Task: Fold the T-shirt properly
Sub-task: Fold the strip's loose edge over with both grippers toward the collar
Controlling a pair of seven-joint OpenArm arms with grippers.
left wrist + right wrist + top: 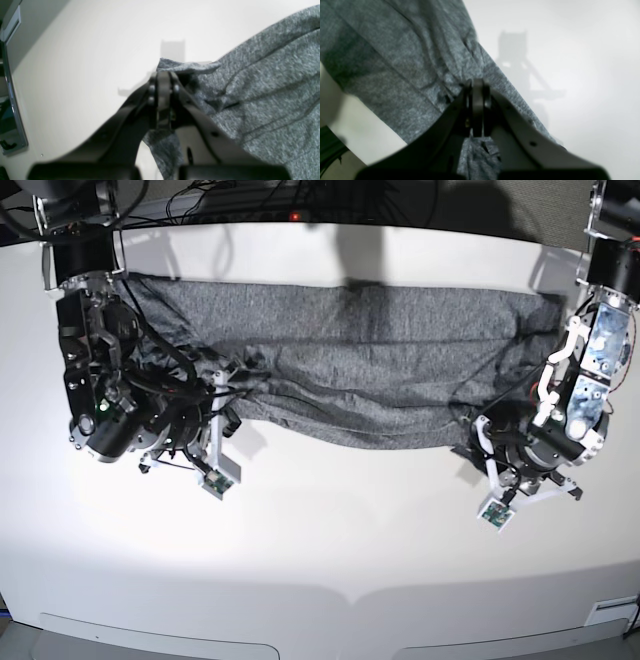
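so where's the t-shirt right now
In the base view the T-shirt lies stretched across the far half of the white table, its near edge pinched by the right pincer on that view's left and the left pincer on its right.

We can read no text, label, brand, number or sign in any of the three views; the small green circuit boards [216, 481] hanging under the two arms carry marks too small for us to make out.
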